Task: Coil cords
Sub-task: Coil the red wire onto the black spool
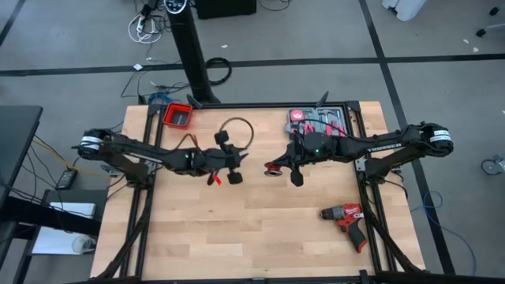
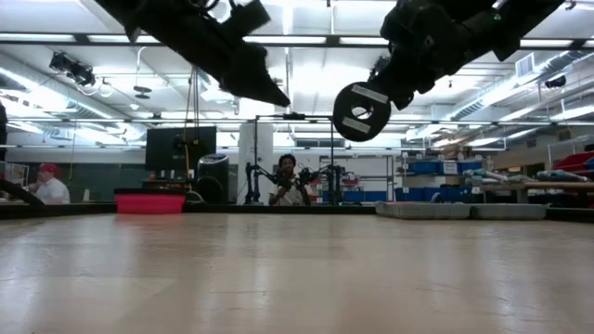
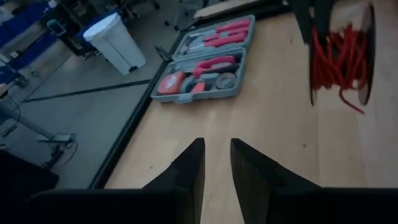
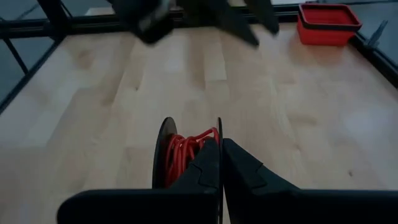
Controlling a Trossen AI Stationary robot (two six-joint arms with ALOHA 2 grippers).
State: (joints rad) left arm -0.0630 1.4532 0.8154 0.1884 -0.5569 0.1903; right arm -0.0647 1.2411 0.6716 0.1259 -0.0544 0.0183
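Note:
The cords show as red wire wound on a small black spool (image 1: 272, 168), held in the air over the table's middle by my right gripper (image 4: 221, 152), which is shut on it. A loose ring of dark cord (image 1: 234, 130) is a cable on my left gripper, up in the air with it. My left gripper (image 3: 216, 155) hovers just left of the spool (image 3: 339, 56). Its fingers stand a little apart with bare table showing between them. In the low view the spool (image 2: 360, 111) hangs high above the tabletop. My right gripper pinches the rim of one black flange of the spool (image 4: 218, 132) between its two fingers. The fingers come from the table's right, slanting a little downward. The spool is lifted clear, its flanges upright, and a short loose end of red wire (image 3: 351, 106) dangles from it.
A red bin (image 1: 178, 115) sits at the far left corner and an open grey tool case (image 1: 316, 122) at the far right. A red-and-black drill (image 1: 347, 217) lies near the right front. Bare wood spreads across the near half. People sit beyond the table.

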